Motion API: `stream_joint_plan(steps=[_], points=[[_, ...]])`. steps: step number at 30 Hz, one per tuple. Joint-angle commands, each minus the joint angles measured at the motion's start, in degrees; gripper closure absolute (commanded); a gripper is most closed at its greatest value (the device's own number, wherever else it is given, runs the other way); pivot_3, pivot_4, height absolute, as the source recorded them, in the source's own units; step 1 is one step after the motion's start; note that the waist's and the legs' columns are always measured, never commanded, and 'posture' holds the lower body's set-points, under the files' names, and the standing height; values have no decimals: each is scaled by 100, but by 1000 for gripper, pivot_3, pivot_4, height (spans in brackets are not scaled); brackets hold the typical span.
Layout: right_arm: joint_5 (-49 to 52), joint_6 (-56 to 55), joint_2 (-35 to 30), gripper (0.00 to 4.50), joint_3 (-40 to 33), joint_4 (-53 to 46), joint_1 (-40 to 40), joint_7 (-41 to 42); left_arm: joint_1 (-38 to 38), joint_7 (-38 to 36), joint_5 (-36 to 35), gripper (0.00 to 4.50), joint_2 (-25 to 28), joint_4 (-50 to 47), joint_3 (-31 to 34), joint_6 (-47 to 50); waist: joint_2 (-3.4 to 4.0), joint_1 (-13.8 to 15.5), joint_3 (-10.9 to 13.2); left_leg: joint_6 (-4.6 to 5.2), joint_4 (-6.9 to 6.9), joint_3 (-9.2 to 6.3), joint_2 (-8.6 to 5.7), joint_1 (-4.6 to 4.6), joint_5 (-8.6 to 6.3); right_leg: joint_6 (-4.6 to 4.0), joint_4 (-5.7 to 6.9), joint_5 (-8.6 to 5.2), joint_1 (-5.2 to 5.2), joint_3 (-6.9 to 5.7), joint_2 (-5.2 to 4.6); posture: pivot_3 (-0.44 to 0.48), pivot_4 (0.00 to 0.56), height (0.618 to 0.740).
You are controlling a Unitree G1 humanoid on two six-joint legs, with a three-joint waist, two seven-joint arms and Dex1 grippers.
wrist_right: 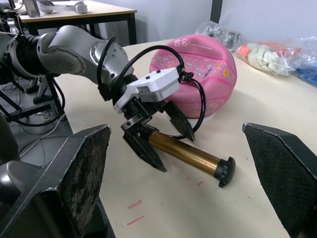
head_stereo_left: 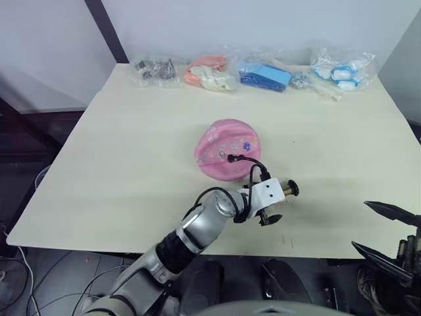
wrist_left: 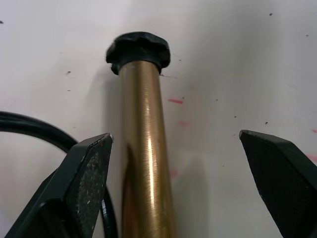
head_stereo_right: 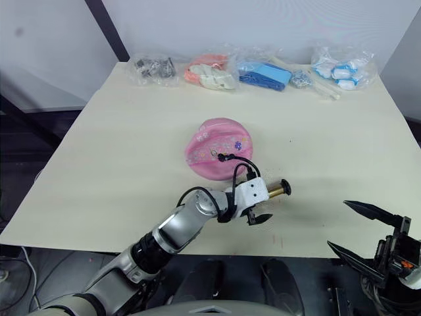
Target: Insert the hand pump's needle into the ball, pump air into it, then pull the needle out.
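The pink ball [head_stereo_left: 223, 143] lies sagging in the middle of the table. The thin black hose [head_stereo_left: 254, 162] arcs from the ball's top down to the hand pump [wrist_right: 190, 154], a gold cylinder with a black end cap lying flat on the table just in front of the ball. The needle's black fitting [head_stereo_left: 231, 157] sits against the top of the ball; the pin itself is hidden. My left gripper [wrist_left: 176, 144] is open and straddles the pump's barrel, one finger on each side. My right gripper [head_stereo_right: 336, 224] hangs open above the table's near right edge, holding nothing.
Several clear bags of small items [head_stereo_left: 270, 74] line the table's far edge. The cream table [head_stereo_left: 118, 164] has bare surface to the left and right of the ball. Small pink marks [wrist_right: 133, 204] dot the surface near the pump.
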Motion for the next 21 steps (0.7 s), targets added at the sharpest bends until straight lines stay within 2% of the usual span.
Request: stream_joint_plan(steps=[1,8,15,18,21], points=[[9,-182,29,0,-240,-10,113,28,-53,82,139,153,-259,161,-206,152,0,-1,0,0,0,0,0,0,0,0,0,0,0,0,0,0,150,736],[-32,-293,55,0,-250,24,164,21,-281,45,240,153,-437,613,-267,313,1,-4,-1,1,2,1,-2,0,-1,4,1,-2,0,1,0,0,150,736],[-55,-328,75,0,-260,41,205,50,-277,-112,157,153,-494,650,-250,337,2,-3,-1,3,4,4,-1,0,-2,4,2,-2,0,3,-1,0,150,736],[-68,-342,51,0,-298,73,255,92,-283,-84,185,921,-485,670,-191,298,2,-1,-1,3,4,3,-1,0,-2,4,1,-2,0,3,-1,0,150,736],[-85,-368,25,0,-299,113,262,102,-291,-115,158,2385,-477,668,-147,264,2,-4,-1,3,4,4,-1,0,-2,5,2,-3,0,3,-1,0,150,736]])
